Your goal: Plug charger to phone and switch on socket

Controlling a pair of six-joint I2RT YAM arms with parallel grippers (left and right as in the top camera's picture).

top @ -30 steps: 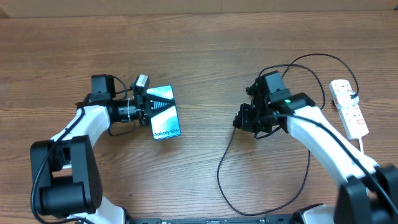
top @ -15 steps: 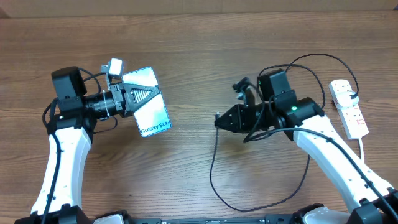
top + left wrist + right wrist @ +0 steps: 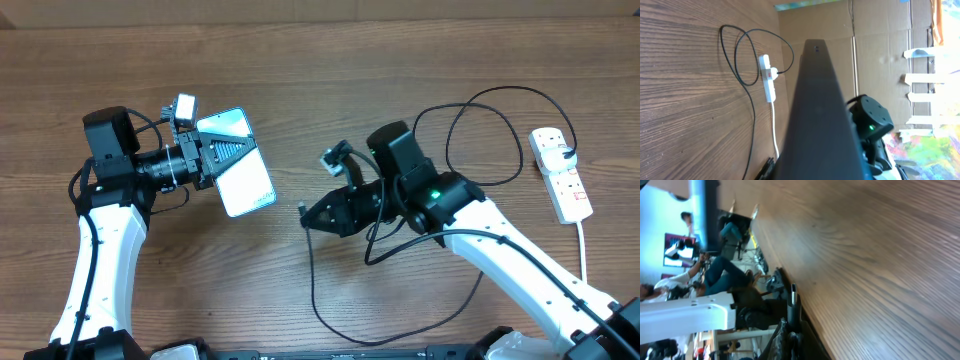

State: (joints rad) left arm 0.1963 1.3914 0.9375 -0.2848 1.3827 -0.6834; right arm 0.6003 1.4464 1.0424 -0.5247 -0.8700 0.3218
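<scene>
**Phone Aloft on the Left, Plug Tip Pinched on the Right**

Over on the left, the arm rose from the near table edge, bent at the elbow, with its wrist turned sideways toward the middle. The left gripper [image 3: 240,151] had its jaws clamped on the phone [image 3: 250,188], gripping it by one long side. The phone hung clear of the wooden table [image 3: 330,60], tilted, both its short ends free. From the left wrist camera it showed edge-on as a dark slab [image 3: 820,110] filling the middle of the view.

Across the gap, and well apart from the phone, the right arm reached in from the near right corner, forearm stretched low and angled toward the left. The right gripper [image 3: 308,216] had its jaws closed on the charger [image 3: 312,275] just behind the connector, whose small tip [image 3: 793,296] poked out past the fingers and pointed at the phone. The cable dropped from the grip, swept a wide loop along the near edge, then curled back up.

Far right, the socket [image 3: 560,175] lay flat on the table, a white plug in it.
</scene>
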